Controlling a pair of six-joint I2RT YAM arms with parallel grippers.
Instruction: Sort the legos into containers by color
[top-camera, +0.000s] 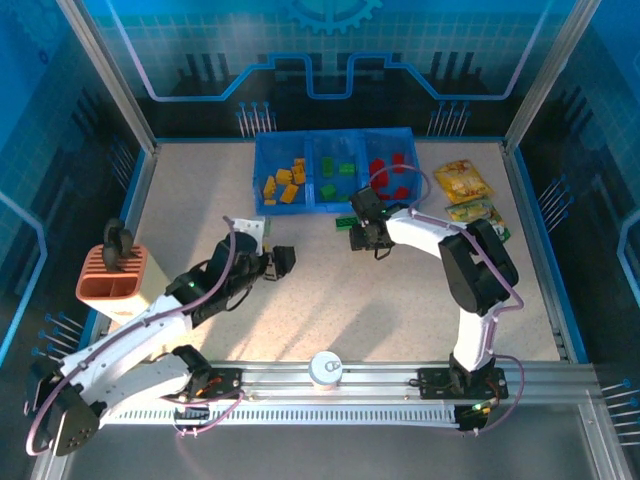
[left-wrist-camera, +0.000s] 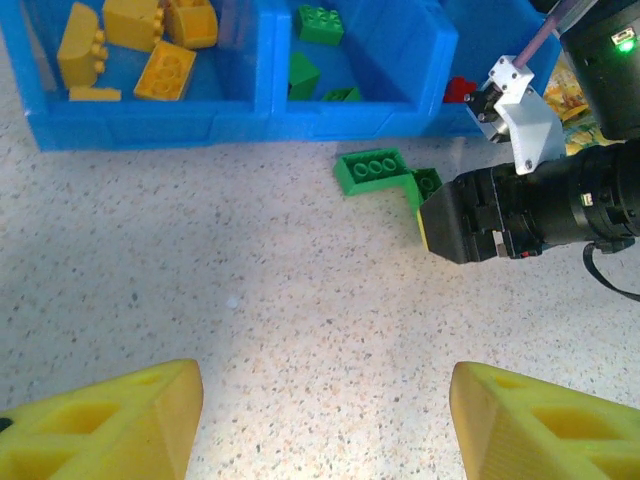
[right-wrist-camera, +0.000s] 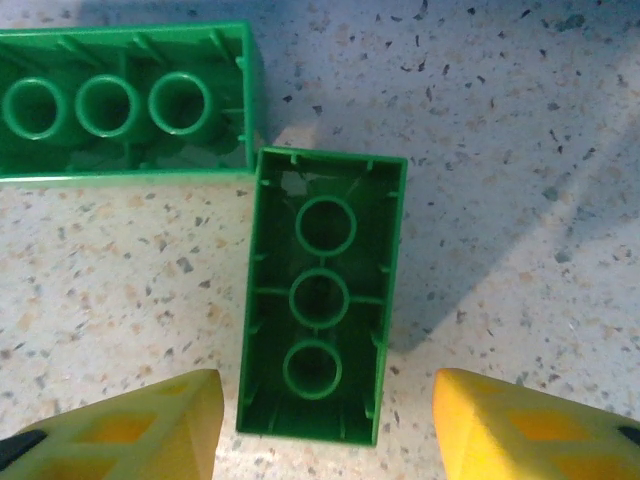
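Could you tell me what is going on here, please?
The robot is sorting bricks by colour into a blue tray, with yellow, green and red ones lying in separate compartments. Two green bricks lie upside down on the table in front of it. The right gripper stands over one, jaws open on either side, not gripping yet. The left gripper hangs open over bare table.

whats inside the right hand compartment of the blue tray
Red legos, several, lying loose. The right arm's pink cable arcs over the near part of the compartment, so bricks under it are partly covered and an exact count is not possible.
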